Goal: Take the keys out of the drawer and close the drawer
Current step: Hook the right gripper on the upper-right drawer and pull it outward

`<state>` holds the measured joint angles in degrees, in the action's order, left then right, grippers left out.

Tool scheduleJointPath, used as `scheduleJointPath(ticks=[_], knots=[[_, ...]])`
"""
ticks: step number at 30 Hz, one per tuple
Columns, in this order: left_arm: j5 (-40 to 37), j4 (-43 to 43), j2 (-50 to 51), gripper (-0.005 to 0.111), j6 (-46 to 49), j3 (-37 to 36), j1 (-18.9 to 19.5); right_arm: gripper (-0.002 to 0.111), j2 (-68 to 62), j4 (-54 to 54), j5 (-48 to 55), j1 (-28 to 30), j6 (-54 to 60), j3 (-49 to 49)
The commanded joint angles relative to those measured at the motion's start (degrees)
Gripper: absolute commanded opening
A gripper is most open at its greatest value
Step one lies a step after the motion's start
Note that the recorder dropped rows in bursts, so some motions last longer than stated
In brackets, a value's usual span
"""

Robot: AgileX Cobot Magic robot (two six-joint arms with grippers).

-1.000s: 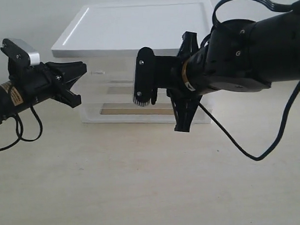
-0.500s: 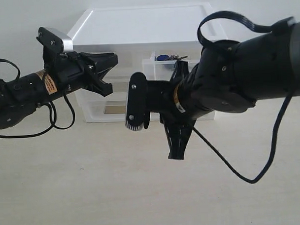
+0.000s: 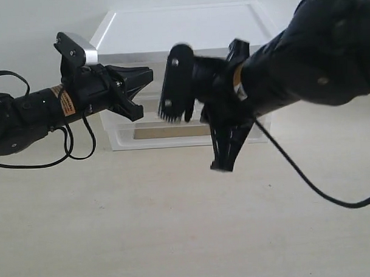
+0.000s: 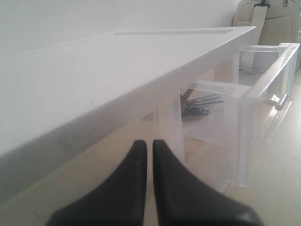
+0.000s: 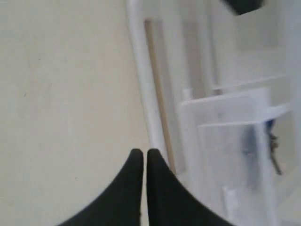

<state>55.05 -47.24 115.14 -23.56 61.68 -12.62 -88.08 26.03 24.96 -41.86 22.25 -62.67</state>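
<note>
The drawer [image 4: 263,84] stands pulled out of the white-topped unit [image 3: 175,29]. The keys [image 4: 197,106] lie inside it, grey metal on a ring. The right wrist view shows the same drawer [image 5: 235,136] blurred, with the keys [image 5: 272,141] as a dark and blue smear. In the exterior view my right arm hides both the drawer and the keys. My left gripper [image 3: 145,85] [image 4: 146,143] is shut and empty, level with the unit's upper left front. My right gripper [image 3: 223,164] [image 5: 140,153] is shut and empty, pointing down in front of the unit's base.
A full-width drawer [image 3: 166,132] with a tan strip sits at the unit's bottom. The beige tabletop [image 3: 176,224] spreads in front. A black cable [image 3: 308,183] hangs from my right arm.
My right arm has swung up and back toward the unit, now covering the open drawer and keys that showed half a second ago. The left arm has shifted sideways.
</note>
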Motion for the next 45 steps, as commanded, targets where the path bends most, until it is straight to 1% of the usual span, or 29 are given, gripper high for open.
scheduleJointPath(ticks=[1, 2, 4, 5, 6, 9, 10, 13, 15, 16, 18, 21, 23, 25, 28, 35, 39, 42, 44, 45], knots=[[-8.41, 7.86, 2.32, 0.004, -2.61, 4.57, 1.24, 0.013, 8.0, 1.77, -0.57, 0.16, -6.58, -2.76], [-8.41, 7.16, 2.32, 0.004, -2.61, 4.57, 1.24, 0.026, 8.9, 2.49, 1.3, 0.16, -9.26, -5.22], [-8.74, 6.55, 2.32, 0.004, -2.61, 4.57, 1.24, 0.047, 8.44, 2.74, 6.88, 0.16, -11.43, -8.99], [-8.72, 6.26, 2.32, 0.004, -2.61, 4.57, 1.24, 0.053, 7.76, 2.74, 10.35, 0.16, -11.96, -10.84], [-8.72, 6.1, 2.32, 0.004, -2.61, 4.57, 1.24, 0.054, 6.53, 2.74, 15.8, 0.16, -11.79, -13.49], [-8.75, 5.85, 2.32, 0.004, -2.73, 4.57, 1.24, 0.051, 1.6, 0.92, 30.64, 0.82, -5.07, -20.81], [-8.75, 5.85, 2.32, 0.004, -2.83, 4.57, 1.24, 0.051, -0.17, -1.62, 33.28, 1.56, -1.54, -23.04], [-8.75, 4.28, 2.32, 0.004, -3.88, 4.57, 1.24, 0.051, -4.41, -11.93, 35.67, 5.46, 8.43, -27.66], [-8.75, 4.15, 2.32, 0.004, -3.88, 4.66, 1.24, 0.051, -6.81, -17.07, 38.95, 8.72, 12.22, -29.89], [-8.75, 4.15, 2.32, 0.004, -3.88, 4.66, 1.24, 0.051, -7.92, -17.88, 39.54, 10.29, 13.31, -30.33], [-8.75, 4.15, 2.32, 0.004, -3.88, 4.66, 1.24, 0.051, -9.25, -18.1, 37.73, 13.35, 14.71, -30.62], [-8.62, 4.16, 2.32, 0.004, -3.88, 4.66, 1.24, 0.051, -10.25, -22.69, 35.71, 16.61, 22.38, -30.62], [-8.62, 4.16, 2.32, 0.004, -3.88, 4.66, 1.24, 0.051, -10.36, -26.03, 33.79, 17.87, 28.22, -30.62], [-8.62, 4.16, 2.32, 0.004, -3.88, 4.66, 1.24, 0.051, -10.63, -26.54, 32.14, 18.02, 31.44, -30.62], [-8.61, 4.16, 2.32, 0.004, -3.63, 4.66, 1.24, 0.051, -10.98, -26.42, 29.67, 18.02, 32.55, -30.62], [-8.61, 4.16, 2.32, 0.004, -3.1, 4.66, 1.24, 0.051, -14.98, -26.03, 28.64, 18.02, 35.27, -30.62], [-8.61, 4.16, 2.32, 0.004, -2.98, 4.66, 1.24, 0.051, -16.24, -21.57, 26.42, 18.02, 34.77, -30.62], [-8.61, 4.16, 2.32, 0.004, -2.53, 4.66, 1.24, 0.051, -16.49, -21.41, 25.64, 18.02, 34.99, -30.62], [-8.61, 4.16, 2.32, 0.004, -2.39, 4.66, 1.24, 0.045, -17.07, -21.41, 25.86, 18.02, 35.22, -30.62], [-8.61, 4.16, 2.32, 0.004, -2.28, 4.66, 1.24, 0.038, -17.08, -21.41, 26.0, 18.02, 35.49, -30.62]])
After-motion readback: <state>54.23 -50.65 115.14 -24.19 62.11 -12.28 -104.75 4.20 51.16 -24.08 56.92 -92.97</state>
